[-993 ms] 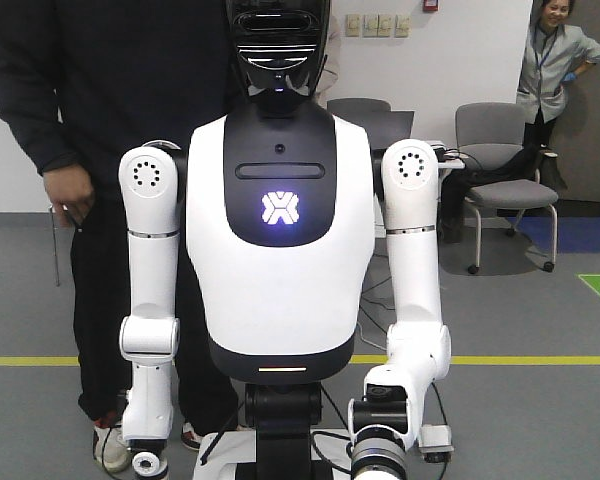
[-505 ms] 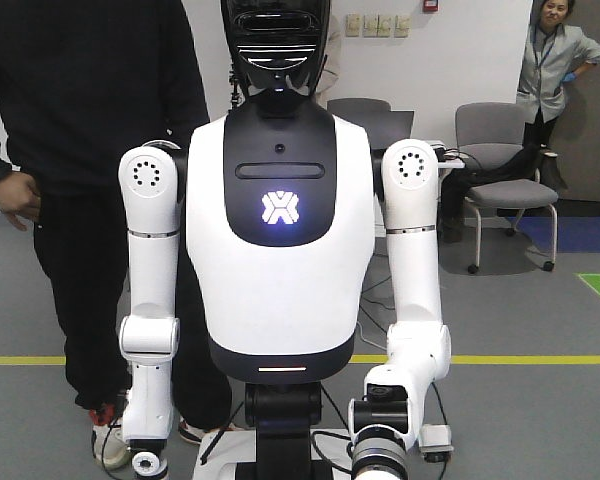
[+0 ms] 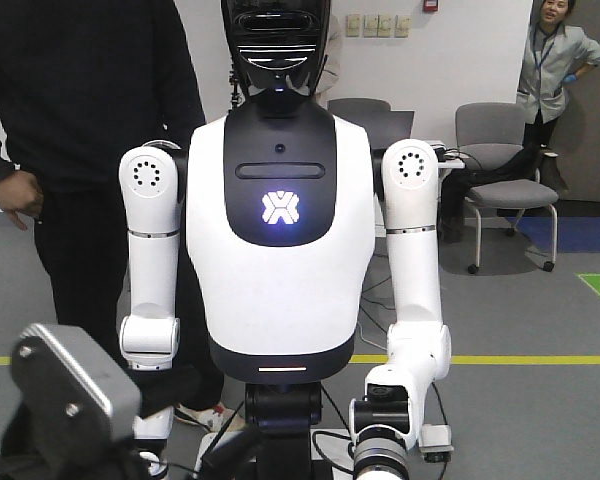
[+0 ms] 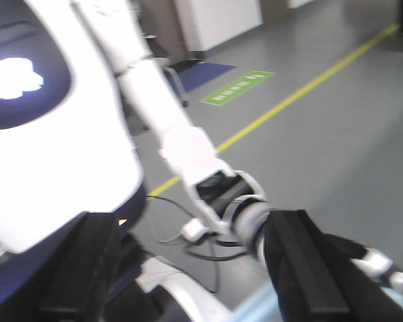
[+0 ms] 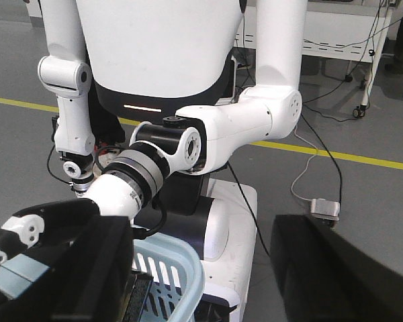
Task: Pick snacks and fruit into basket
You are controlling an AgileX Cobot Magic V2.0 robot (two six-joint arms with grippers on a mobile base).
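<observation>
Both the left gripper (image 4: 195,231) and right gripper (image 5: 201,231) gape empty; no snack or fruit shows, so locate one before nearing the lower-centre basket (image 5: 169,260).

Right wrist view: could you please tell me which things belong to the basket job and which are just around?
Job: blue basket, nothing else.
Just around: white humanoid robot, yellow floor line.

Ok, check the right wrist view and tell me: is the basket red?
No, the basket has a pale blue slatted rim in that view.
</observation>
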